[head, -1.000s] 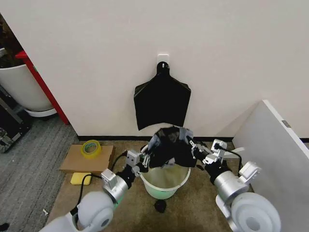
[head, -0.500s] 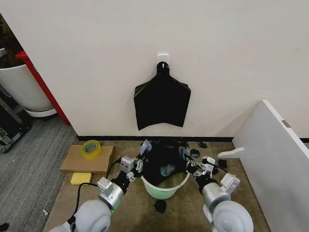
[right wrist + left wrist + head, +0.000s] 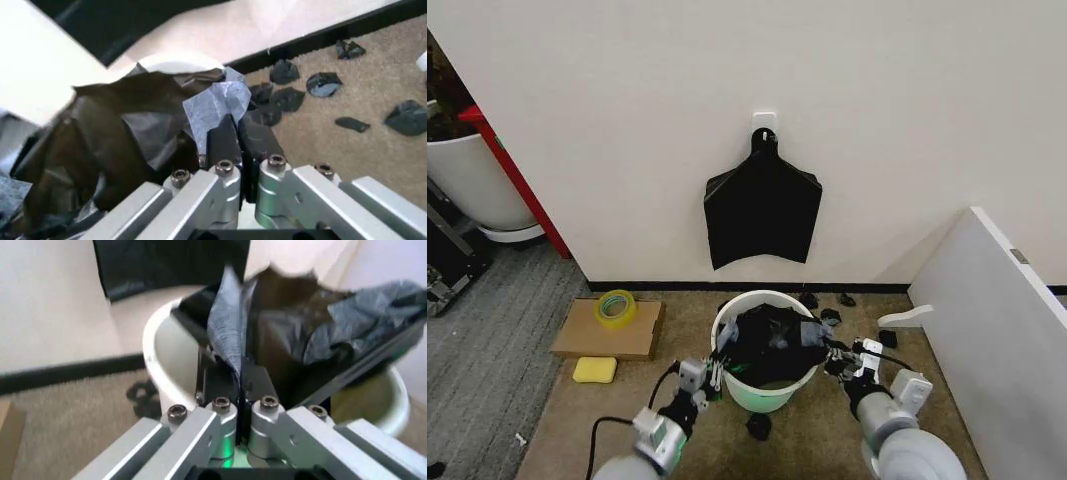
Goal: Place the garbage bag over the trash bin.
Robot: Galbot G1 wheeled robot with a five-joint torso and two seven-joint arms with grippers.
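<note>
Both end effectors (image 3: 719, 366) (image 3: 831, 355) clamp garbage bag (image 3: 769, 340) inside trash bin (image 3: 762, 393); carpet (image 3: 827, 440), white wall (image 3: 627, 120).

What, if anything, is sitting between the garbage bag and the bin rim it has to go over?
Nothing visible. The garbage bag already hangs inside the trash bin, pinched on opposite sides by the left gripper and right gripper near the mostly bare rim.

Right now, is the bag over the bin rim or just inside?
Inside, not over the rim. The bag sits bunched in the bin, whose white rim is mostly bare. The left gripper and right gripper each pinch an edge.
</note>
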